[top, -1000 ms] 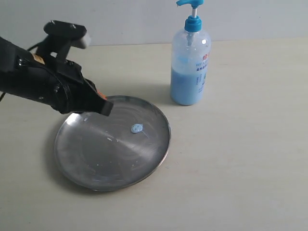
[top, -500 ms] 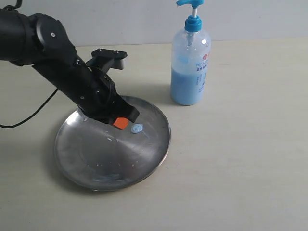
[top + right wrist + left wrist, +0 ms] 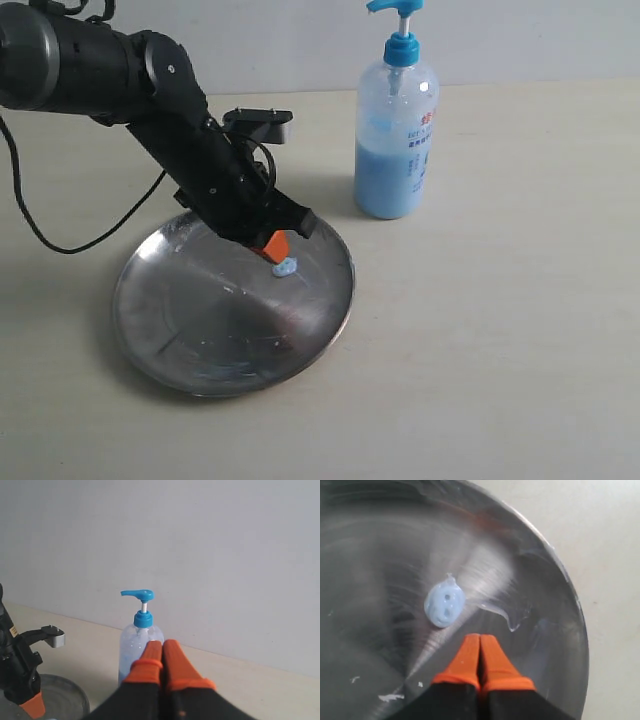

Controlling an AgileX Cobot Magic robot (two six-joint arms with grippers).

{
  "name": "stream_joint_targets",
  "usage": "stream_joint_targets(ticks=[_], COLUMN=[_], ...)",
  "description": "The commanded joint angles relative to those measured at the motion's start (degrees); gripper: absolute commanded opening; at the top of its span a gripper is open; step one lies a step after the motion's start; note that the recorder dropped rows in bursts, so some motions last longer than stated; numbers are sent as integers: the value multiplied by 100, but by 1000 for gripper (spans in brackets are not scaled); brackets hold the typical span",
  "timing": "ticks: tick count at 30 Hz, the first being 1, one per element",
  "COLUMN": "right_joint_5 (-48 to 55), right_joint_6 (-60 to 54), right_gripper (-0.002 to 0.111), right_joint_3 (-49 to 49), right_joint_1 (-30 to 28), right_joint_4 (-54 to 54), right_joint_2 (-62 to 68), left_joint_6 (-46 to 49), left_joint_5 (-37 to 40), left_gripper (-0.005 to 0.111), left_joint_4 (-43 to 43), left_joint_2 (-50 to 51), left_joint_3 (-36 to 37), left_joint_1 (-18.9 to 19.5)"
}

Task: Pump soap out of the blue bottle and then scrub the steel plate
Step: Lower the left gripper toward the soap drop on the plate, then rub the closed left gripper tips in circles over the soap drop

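Observation:
The steel plate [image 3: 200, 340] lies on the table at the lower left, shiny and smeared [image 3: 380, 550]. A small pale-blue blob of soap [image 3: 285, 267] [image 3: 445, 603] sits on it, toward its far right part. My left gripper [image 3: 276, 246] [image 3: 479, 639] is shut, empty, its orange tips hovering just beside the blob over the plate. The blue bottle [image 3: 395, 130] [image 3: 134, 640] stands upright behind the plate's right side, pump head up. My right gripper [image 3: 162, 645] is shut, empty, and held off the table, facing the bottle; it does not show in the exterior view.
The left arm [image 3: 130, 90] reaches in from the upper left, with a black cable [image 3: 60, 240] trailing on the table. A pale wall [image 3: 200, 540] rises behind the bottle. Beige tabletop [image 3: 500, 330] stretches to the right of the plate.
The left arm has swung right across the plate, bringing its shut orange tips from the plate's far left rim to right beside the soap blob. Bottle and plate have not moved.

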Motion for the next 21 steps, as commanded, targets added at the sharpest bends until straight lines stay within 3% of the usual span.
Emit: stream_joint_targets(ticks=[1,21], right_joint_5=[-103,-117], right_joint_6=[-27,-28], right_gripper=[0,0], right_joint_3=[19,19], right_joint_1=[-17,-17], right_joint_4=[32,32], right_joint_2=[-45,-45], left_joint_6=[-192,-339], left_joint_5=[-56,-491], left_gripper=[0,0], left_joint_4=[80,328], left_joint_2=[260,947], left_joint_3=[-255,-607], left_joint_1=[-36,-36])
